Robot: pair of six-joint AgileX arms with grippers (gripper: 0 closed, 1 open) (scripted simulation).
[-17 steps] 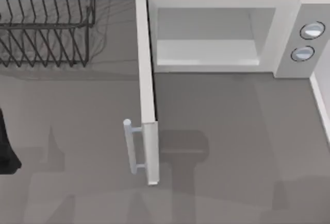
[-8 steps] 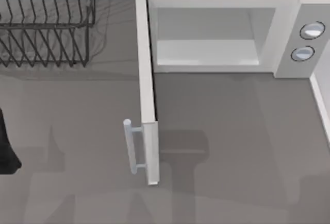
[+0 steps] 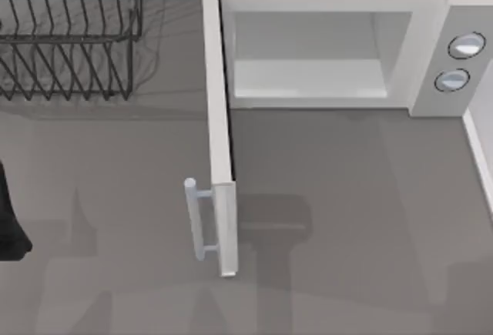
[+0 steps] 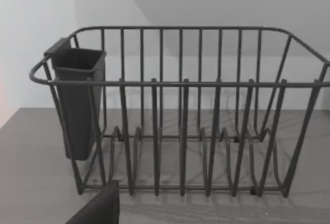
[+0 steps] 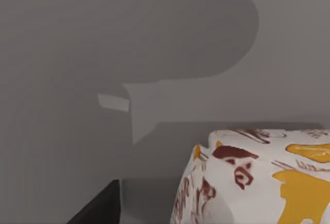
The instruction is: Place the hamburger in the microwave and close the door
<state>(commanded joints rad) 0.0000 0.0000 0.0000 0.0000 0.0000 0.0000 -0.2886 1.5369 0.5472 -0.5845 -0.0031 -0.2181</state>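
The microwave (image 3: 427,50) stands at the back right with its pale cavity (image 3: 308,50) bare. The door (image 3: 219,119) is swung wide open towards the front, its bar handle (image 3: 196,219) on the left face. The hamburger (image 5: 258,177), white with orange and dark red patches, lies on the grey table close under the right wrist camera. Of my right gripper, one dark finger (image 5: 98,208) shows beside the hamburger, with a gap between them. My left arm (image 3: 9,227) is parked at the table's left edge, with one dark finger (image 4: 95,208) in front of the rack.
A black wire rack (image 3: 69,35) stands at the back left, with a dark cup holder (image 4: 77,100) hung on one end. Two round knobs (image 3: 467,45) sit on the microwave's grey side panel. A white wall edge (image 3: 477,150) runs along the table's right.
Faint shadows on the table's front right have drifted slightly to the right. The door, microwave, rack and left arm have not moved.
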